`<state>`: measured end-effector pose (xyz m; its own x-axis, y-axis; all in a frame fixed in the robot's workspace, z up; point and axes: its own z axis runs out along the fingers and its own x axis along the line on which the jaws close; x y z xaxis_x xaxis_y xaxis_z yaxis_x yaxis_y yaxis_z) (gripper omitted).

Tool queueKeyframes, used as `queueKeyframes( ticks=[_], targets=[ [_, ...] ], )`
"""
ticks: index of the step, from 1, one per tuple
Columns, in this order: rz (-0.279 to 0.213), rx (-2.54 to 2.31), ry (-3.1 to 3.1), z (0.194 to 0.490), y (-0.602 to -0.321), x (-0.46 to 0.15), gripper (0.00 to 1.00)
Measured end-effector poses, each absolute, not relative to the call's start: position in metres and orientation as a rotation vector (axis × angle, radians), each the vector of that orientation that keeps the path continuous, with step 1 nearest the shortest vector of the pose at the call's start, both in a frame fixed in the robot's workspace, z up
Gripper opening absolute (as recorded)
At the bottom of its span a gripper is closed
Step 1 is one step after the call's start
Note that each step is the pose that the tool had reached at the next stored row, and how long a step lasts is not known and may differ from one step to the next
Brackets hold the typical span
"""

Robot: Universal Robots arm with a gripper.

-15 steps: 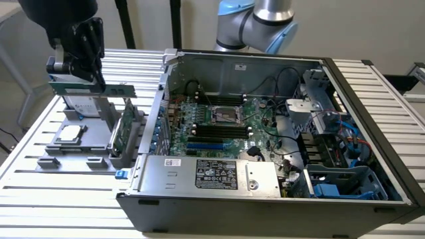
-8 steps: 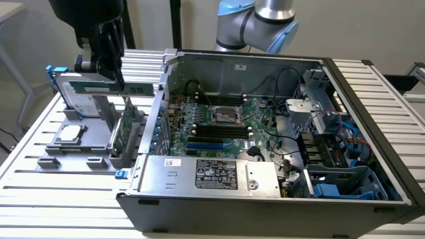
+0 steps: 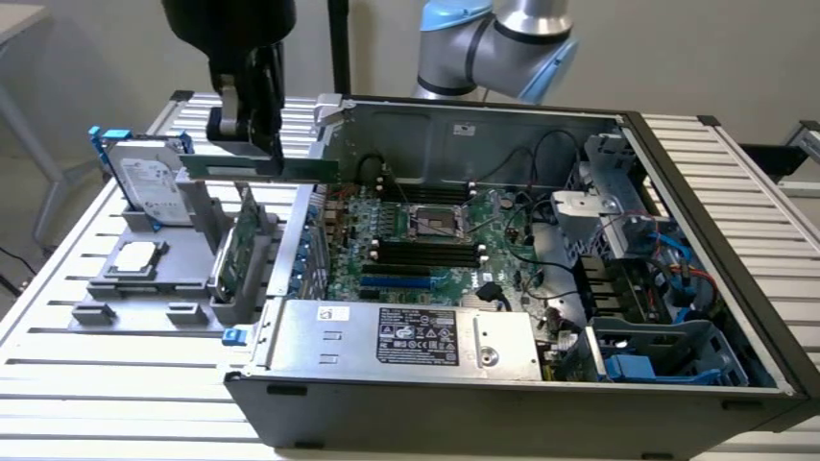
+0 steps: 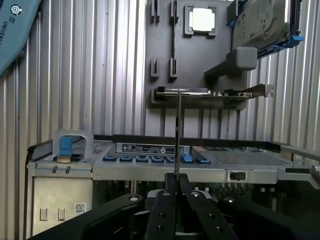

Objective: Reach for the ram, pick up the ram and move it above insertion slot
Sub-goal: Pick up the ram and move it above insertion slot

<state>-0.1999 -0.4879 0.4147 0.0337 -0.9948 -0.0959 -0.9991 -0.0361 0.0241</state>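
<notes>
The ram (image 3: 263, 169) is a long thin green stick, lifted and held level in the air, with my gripper (image 3: 246, 144) shut on its middle. It hangs above the grey holder (image 3: 154, 288), just outside the open computer case's (image 3: 513, 384) left wall. In the wrist view the ram (image 4: 178, 135) appears edge-on as a thin line rising from between the black fingers (image 4: 162, 210). The black memory slots (image 3: 429, 254) lie on the motherboard inside the case, toward the exterior view's right of the ram.
The holder carries a larger green expansion card (image 3: 238, 252) standing upright, a hard drive (image 3: 138, 182) with blue clips and a processor chip (image 3: 134, 255). A power supply (image 3: 410, 336) sits at the case front. Cables and a drive cage (image 3: 654, 355) crowd the case's right side.
</notes>
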Motion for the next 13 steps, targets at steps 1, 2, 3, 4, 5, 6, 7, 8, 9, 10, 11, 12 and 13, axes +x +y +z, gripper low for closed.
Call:
queueKeyframes(
  ticks=[1, 2, 3, 4, 5, 6, 7, 8, 9, 10, 11, 12, 13],
  targets=[
    [0.134, -2.222, 2.145, 0.415, -0.488, -0.195, 0.14],
    [0.135, -2.221, 2.144, 0.415, -0.488, -0.191, 0.14],
    [0.137, -2.22, 2.144, 0.415, -0.488, -0.186, 0.14],
    [0.138, -2.22, 2.143, 0.415, -0.487, -0.182, 0.14],
    [0.138, -2.22, 2.143, 0.415, -0.487, -0.177, 0.14],
    [0.139, -2.219, 2.143, 0.415, -0.487, -0.173, 0.14],
    [0.139, -2.219, 2.143, 0.415, -0.487, -0.168, 0.14],
    [0.14, -2.219, 2.143, 0.415, -0.487, -0.163, 0.14],
    [0.14, -2.219, 2.142, 0.414, -0.486, -0.159, 0.14],
    [0.14, -2.219, 2.142, 0.414, -0.486, -0.154, 0.14],
    [0.14, -2.219, 2.142, 0.414, -0.486, -0.15, 0.14],
    [0.141, -2.219, 2.142, 0.414, -0.485, -0.145, 0.14],
    [0.141, -2.219, 2.142, 0.414, -0.485, -0.141, 0.14]
  ],
)
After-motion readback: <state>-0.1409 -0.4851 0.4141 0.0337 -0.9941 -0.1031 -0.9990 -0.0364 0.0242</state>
